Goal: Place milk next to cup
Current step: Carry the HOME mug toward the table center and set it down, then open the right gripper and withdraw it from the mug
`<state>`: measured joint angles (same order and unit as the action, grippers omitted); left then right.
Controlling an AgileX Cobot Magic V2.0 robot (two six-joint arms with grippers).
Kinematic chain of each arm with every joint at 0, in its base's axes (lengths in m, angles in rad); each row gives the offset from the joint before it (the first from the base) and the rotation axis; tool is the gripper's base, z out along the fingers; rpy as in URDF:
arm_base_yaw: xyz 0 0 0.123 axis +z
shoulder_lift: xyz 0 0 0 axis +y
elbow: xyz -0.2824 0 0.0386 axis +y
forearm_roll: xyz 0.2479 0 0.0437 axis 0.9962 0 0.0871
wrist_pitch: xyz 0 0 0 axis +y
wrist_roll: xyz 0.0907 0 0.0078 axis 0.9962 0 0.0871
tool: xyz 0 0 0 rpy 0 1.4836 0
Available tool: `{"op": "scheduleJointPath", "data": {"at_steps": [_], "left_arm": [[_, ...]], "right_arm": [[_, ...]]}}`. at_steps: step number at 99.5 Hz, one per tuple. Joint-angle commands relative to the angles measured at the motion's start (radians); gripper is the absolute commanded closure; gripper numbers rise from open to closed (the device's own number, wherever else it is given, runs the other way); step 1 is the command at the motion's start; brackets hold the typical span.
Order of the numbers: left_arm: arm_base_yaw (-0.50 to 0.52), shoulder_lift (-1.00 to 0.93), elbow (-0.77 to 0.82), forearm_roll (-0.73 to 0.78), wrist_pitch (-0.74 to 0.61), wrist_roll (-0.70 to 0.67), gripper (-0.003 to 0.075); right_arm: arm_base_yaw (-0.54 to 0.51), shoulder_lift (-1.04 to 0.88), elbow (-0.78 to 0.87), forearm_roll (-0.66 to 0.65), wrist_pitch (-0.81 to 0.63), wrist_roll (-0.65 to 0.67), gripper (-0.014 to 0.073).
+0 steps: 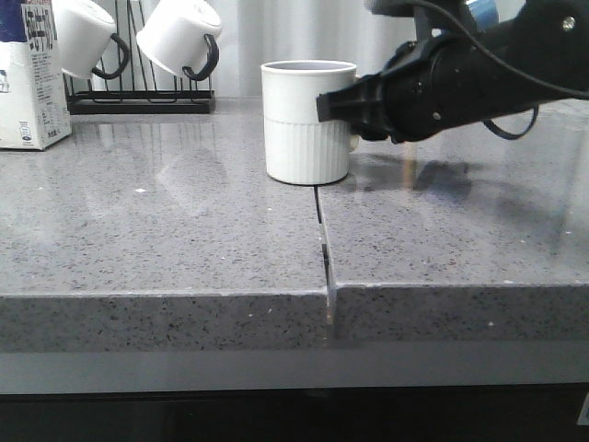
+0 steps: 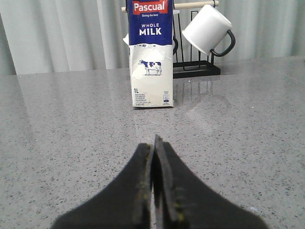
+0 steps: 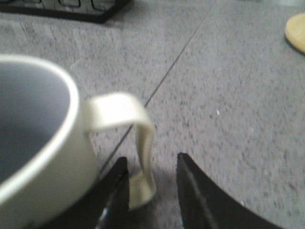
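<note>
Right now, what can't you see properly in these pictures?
- Front view: the milk carton is cut off by the left and top edges.
- Front view: the right claw hides the mug's handle.
- Right wrist view: blurred; the mug's lettering is out of sight.
- Left wrist view: the mug is out of frame.
</note>
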<state>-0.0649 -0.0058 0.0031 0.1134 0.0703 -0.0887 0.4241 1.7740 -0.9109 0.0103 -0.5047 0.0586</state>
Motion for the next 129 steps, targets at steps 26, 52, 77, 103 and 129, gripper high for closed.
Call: {"op": "scheduleJointPath", "data": {"at_steps": [26,52,77,103,129], "left_arm": [[0.002,-0.031,0.038,-0.006,-0.087,-0.006,0.0741],[0.002,-0.031,0.038,-0.006,-0.087,-0.006,0.0741],[0.002,-0.031,0.038,-0.006,-0.087,-0.006,0.0741],[0.002,-0.031,0.038,-0.006,-0.087,-0.006,0.0741],[0.002,-0.031,0.038,-0.006,-0.087,-0.006,0.0741]], "right_arm": [[-0.002,-0.233,0.219,0.055,-0.203,-0.007,0.0309],[-0.002,-0.526,0.316,0.054,0.096,-0.007,0.0605],[-0.002,-0.837,0.316,0.049,0.45,-0.007,0.0664],[-0.002,-1.181,0.371,0.037,0.603,-0.007,0.0664],[-0.002,-1.492,0.446,0.037,0.766,-0.007,0.0664]]}}
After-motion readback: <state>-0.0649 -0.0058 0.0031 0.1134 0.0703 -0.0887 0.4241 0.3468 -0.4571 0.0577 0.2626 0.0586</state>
